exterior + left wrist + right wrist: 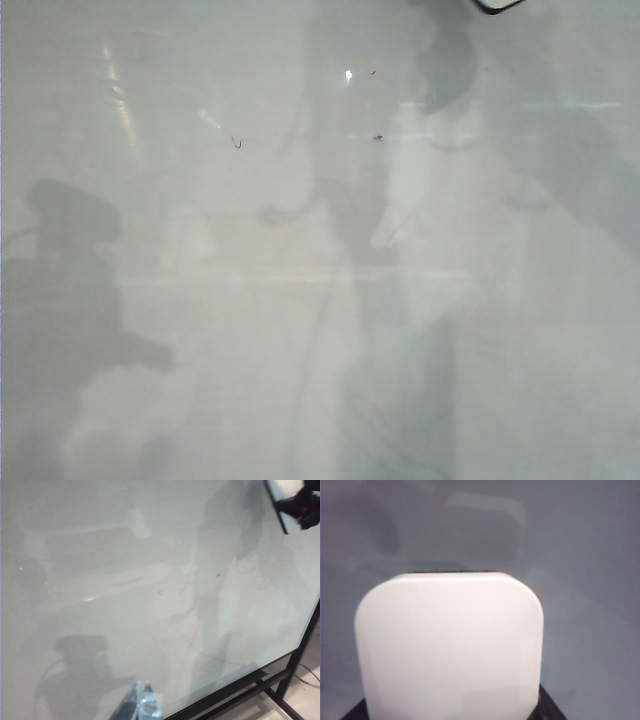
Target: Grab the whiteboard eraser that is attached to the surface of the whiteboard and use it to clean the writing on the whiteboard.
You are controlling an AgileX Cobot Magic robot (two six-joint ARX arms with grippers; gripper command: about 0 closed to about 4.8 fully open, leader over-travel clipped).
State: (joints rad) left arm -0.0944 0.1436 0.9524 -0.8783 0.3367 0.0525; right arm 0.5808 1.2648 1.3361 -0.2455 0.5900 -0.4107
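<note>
The whiteboard eraser (450,645) was a smooth white block with rounded corners and a thin black felt edge along its far side, filling most of the right wrist view. The right gripper (300,507) held it clamped over the upper part of the whiteboard (125,555), its dark fingers (547,707) just showing beside the block. In the exterior view only a sliver of the eraser (497,6) peeked in at the top edge. The board was glossy pale grey, crossed by soft shadows and reflections. A tiny blue remnant of the writing (238,143) sat left of centre, with small dark specks (378,137) nearby. The left gripper (142,705) hung low near the board's edge, its clear fingers close together, holding nothing. A black frame (260,680) ran beneath the board.
</note>
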